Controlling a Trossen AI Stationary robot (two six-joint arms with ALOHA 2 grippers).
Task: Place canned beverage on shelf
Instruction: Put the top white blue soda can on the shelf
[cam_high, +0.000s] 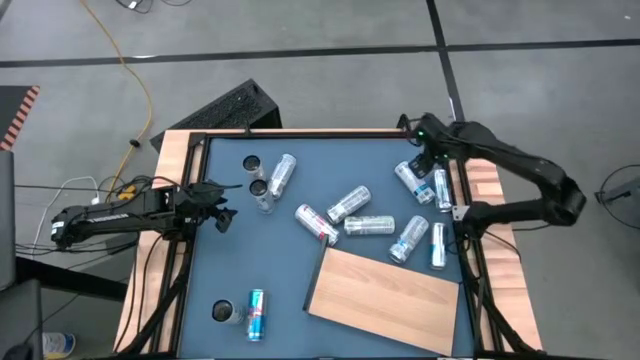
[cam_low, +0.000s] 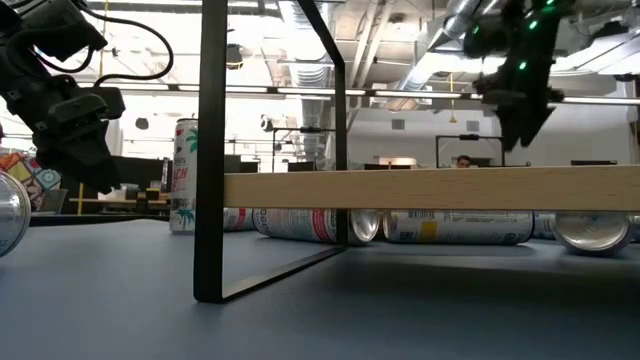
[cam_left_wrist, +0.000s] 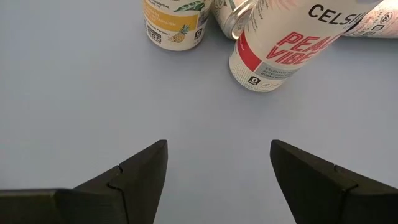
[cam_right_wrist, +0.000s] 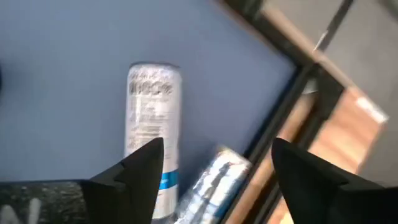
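The flat light-brown wooden shelf (cam_high: 385, 297) lies well apart from both grippers. Two slim silver cans (cam_right_wrist: 151, 127) lie just under the right gripper (cam_right_wrist: 214, 163), fingers spread, holding nothing. The left gripper (cam_left_wrist: 217, 165) hovers open near standing cans (cam_left_wrist: 174, 22).

The blue-grey table (cam_high: 240, 270) holds many drink cans (cam_high: 368, 225) and a wooden shelf (cam_high: 385, 298), with nothing on it.

The left gripper (cam_high: 222, 205) hovers low at the bench's left side, fingers parted and empty. The right gripper (cam_high: 424, 160) hangs raised at the far right, fingers spread, empty.
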